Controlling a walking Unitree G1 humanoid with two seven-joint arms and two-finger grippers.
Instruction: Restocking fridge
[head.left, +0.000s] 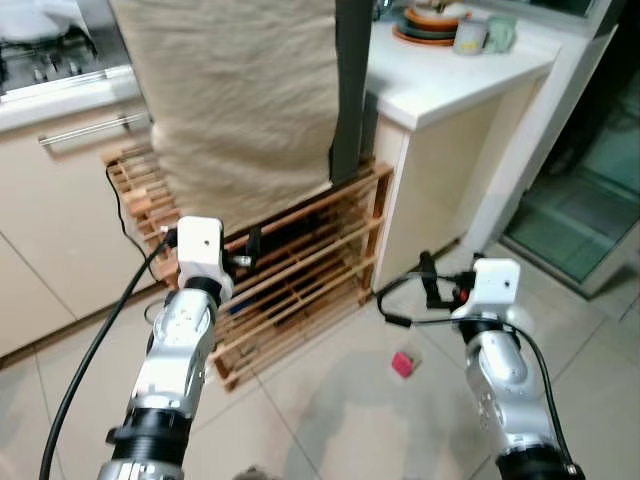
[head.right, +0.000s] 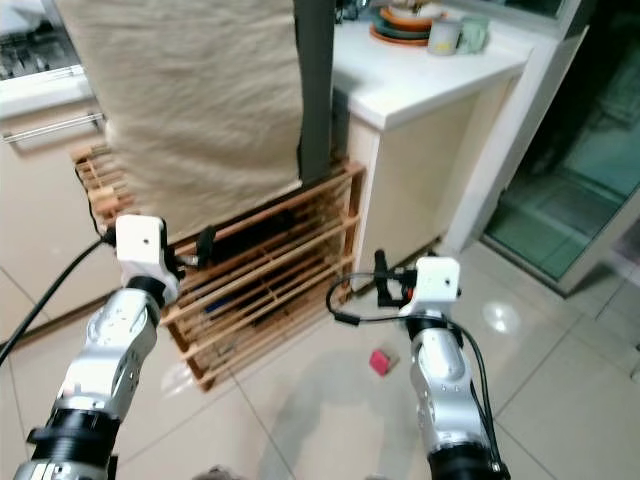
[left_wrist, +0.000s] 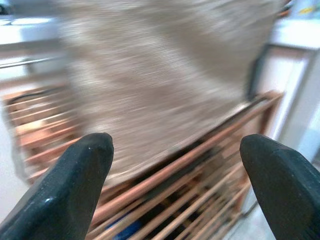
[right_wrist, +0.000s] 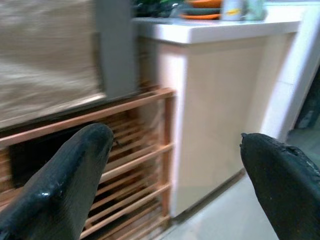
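Left gripper (left_wrist: 175, 185): fingers wide apart, empty. Right gripper (right_wrist: 175, 185): likewise spread, empty. Both are raised toward a wooden slatted rack (head.left: 300, 270) under a draped beige cloth (head.left: 240, 100). We judge restocking barely begun: we hold nothing and cannot identify a fridge.

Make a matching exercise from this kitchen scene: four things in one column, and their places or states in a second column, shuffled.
Things:
1. beige cloth
2. small pink object
3. stacked plates
4. left gripper

Places or states:
A. on the white counter
B. open, holding nothing
C. draped above the wooden rack
D. on the floor tiles

Pairs: 1-C, 2-D, 3-A, 4-B
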